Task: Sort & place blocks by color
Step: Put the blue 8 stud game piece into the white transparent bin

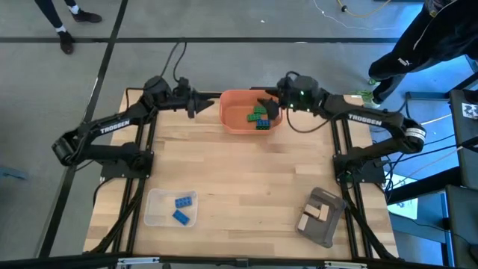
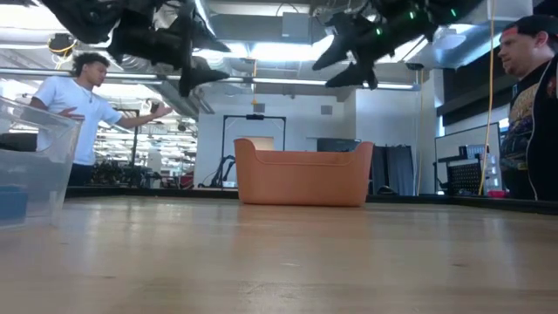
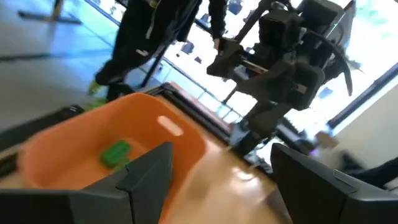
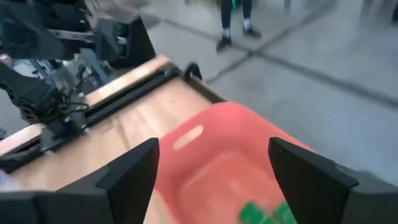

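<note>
Above the orange bin (image 1: 243, 119), the right tool (image 1: 270, 107) hangs apart and empty, so it may pinch two blocks (image 1: 260, 116) together; the left tool (image 1: 200, 104), beside the bin, is also apart.

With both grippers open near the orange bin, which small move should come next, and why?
Probably the right gripper should lower into the orange plastic bin toward a green studded brick. It hangs open over the bin's right side, green and blue bricks remain unsorted inside, and the open left gripper waits just outside the bin's left rim.
</note>
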Controlling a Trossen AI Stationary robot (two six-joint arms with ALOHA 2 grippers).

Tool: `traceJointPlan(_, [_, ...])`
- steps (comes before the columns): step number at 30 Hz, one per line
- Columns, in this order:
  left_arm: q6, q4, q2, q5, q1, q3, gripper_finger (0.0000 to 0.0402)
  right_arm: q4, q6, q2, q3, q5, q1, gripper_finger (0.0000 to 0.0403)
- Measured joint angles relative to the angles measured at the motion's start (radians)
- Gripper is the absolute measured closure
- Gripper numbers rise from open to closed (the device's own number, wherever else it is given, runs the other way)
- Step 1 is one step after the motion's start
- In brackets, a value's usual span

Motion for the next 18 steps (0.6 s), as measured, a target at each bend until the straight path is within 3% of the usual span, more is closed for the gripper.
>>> traceJointPlan(5, [-0.111,0.001,-0.001,0.004,-0.038,0.037,0.014,-0.268,0.251,0.017,0.193,0.019,0.0,0.0099])
traceJointPlan(9, [-0.091,0.001,-0.001,0.014,-0.055,0.047,0.014,-0.395,0.459,0.067,0.265,0.058,-0.022,0.0099])
traceJointPlan(12, [-0.085,-0.007,-0.001,0.021,-0.059,0.047,0.014,-0.456,0.576,0.159,0.315,-0.041,-0.05,0.0099])
traceJointPlan(15, [-0.097,-0.007,-0.001,0.021,-0.058,0.047,0.014,-0.561,0.562,0.295,0.392,-0.136,-0.057,0.0099])
traceJointPlan(18, [-0.099,-0.007,-0.001,0.021,-0.057,0.047,0.014,-0.701,0.488,0.432,0.474,-0.121,-0.054,0.0099])
